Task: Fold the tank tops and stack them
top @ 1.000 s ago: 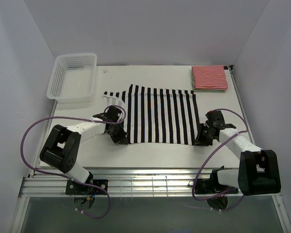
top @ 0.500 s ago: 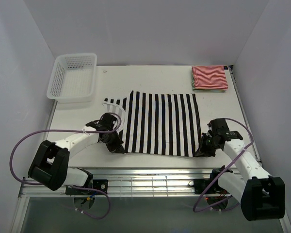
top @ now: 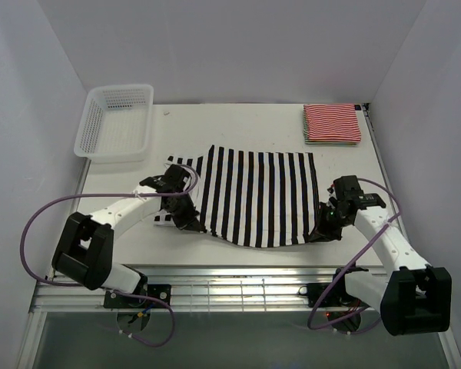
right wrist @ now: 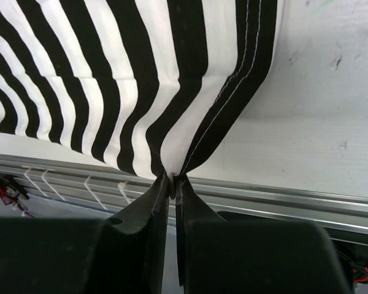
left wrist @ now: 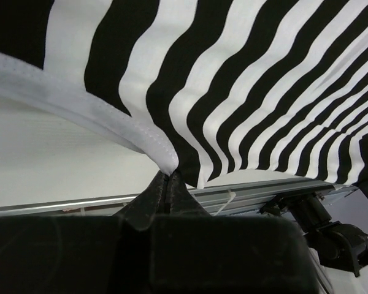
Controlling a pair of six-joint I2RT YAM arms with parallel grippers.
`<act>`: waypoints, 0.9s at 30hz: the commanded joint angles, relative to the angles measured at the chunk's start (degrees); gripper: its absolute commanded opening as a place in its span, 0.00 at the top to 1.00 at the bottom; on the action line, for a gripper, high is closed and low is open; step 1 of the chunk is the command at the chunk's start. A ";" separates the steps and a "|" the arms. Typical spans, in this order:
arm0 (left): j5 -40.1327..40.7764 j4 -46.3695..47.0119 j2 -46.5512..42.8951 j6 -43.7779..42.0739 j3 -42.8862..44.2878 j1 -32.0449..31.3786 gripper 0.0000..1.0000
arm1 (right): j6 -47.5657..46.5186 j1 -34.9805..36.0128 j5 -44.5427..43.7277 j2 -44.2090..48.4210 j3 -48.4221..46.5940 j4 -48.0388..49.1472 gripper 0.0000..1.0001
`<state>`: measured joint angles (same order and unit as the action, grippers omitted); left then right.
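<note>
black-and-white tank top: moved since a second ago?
Yes. The black-and-white tank top slid toward the near rail, away from the folded red-striped top; the left end effector and right end effector hold its near corners.

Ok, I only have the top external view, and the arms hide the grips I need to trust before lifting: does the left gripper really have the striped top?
Observer: Yes. In the left wrist view the left gripper is shut on the white-bound edge of the black-and-white tank top.
Operator: And the right one?
Observer: The right wrist view shows the right gripper shut on a stitched corner, with the cloth gathered into folds where it is pinched.
Operator: Is the cloth off the surface on the left?
Observer: Near the left gripper, yes. The cloth rises to the fingertips, and the bare table shows beneath it.
</note>
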<state>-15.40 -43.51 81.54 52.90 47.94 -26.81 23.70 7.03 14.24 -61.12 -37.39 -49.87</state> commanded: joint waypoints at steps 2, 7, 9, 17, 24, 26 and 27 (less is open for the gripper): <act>2.47 -2.98 3.35 -3.07 6.53 0.09 1.00 | -0.94 -0.44 -0.27 -2.68 -5.67 -1.11 0.91; 2.39 -4.57 7.49 -6.75 11.73 2.10 1.00 | -1.99 -1.22 -1.32 -7.51 -9.98 -0.85 0.91; 2.13 -5.10 9.77 -7.81 14.36 2.98 1.00 | -2.70 -1.66 -1.49 -9.70 -12.09 -0.67 0.92; 1.16 -6.24 18.65 -13.44 24.38 4.75 1.00 | -4.54 -2.98 -2.11 -17.09 -18.42 1.26 0.92; 1.33 -8.52 26.03 -17.30 33.52 5.54 1.00 | -6.30 -4.30 -3.43 -23.33 -22.90 2.67 0.92; 1.25 -8.87 28.14 -17.75 35.28 5.71 1.00 | -7.09 -4.57 -3.95 -24.39 -23.78 3.63 0.92; 1.07 -9.14 28.59 -17.75 35.64 5.80 1.00 | -7.35 -4.65 -4.22 -25.53 -23.96 3.98 0.92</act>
<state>-14.04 -51.05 109.32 37.21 81.01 -21.56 18.37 2.92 11.53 -85.08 -58.52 -47.72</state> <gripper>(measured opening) 0.012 0.089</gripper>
